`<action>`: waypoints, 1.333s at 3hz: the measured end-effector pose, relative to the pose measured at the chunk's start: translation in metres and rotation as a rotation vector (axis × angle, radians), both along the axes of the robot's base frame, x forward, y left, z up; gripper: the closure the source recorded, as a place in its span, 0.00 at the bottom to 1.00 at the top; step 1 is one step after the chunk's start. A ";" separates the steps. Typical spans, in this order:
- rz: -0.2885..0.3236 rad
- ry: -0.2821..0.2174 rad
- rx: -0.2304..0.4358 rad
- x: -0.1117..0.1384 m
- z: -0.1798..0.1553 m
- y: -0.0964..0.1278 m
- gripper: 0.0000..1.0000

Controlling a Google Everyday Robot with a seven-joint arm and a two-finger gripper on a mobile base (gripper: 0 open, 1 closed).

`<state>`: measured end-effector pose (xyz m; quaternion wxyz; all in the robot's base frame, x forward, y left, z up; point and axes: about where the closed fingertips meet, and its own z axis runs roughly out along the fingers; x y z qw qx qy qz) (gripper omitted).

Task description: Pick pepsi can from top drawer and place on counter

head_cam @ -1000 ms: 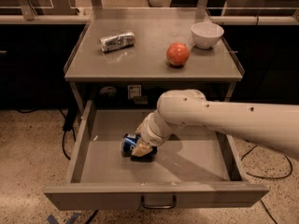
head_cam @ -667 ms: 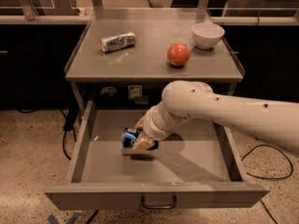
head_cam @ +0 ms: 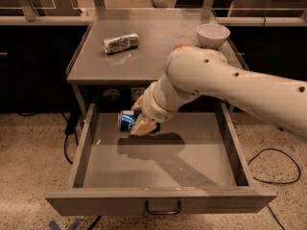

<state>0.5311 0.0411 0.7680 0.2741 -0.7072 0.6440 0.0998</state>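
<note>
The pepsi can (head_cam: pixel 126 121), blue with silver ends, is held on its side in my gripper (head_cam: pixel 138 115), lifted above the floor of the open top drawer (head_cam: pixel 158 152) near its back left. The tan fingers (head_cam: pixel 143 126) are shut on the can's right end. My white arm reaches in from the right and hides part of the counter (head_cam: pixel 148 47). The can's shadow falls on the drawer floor below it. The drawer's curved handle (head_cam: pixel 163 209) is on the front panel.
On the counter lie a silver-grey can (head_cam: pixel 121 42) at the left and a white bowl (head_cam: pixel 212 35) at the right; a red thing (head_cam: pixel 180 46) peeks out behind my arm. Cables run on the speckled floor on both sides of the cart.
My gripper has lifted the pepsi can off the drawer floor and carried it almost straight up. The arm has risen and now covers the red thing on the counter.
</note>
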 end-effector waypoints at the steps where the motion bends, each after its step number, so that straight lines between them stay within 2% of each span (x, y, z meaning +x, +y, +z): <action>1: 0.029 -0.036 -0.014 0.005 0.039 0.008 1.00; 2: 0.043 -0.067 -0.038 0.009 0.073 0.018 1.00; 3: 0.043 -0.067 -0.038 0.009 0.073 0.018 1.00; 4: 0.070 -0.126 -0.022 0.018 0.109 0.019 1.00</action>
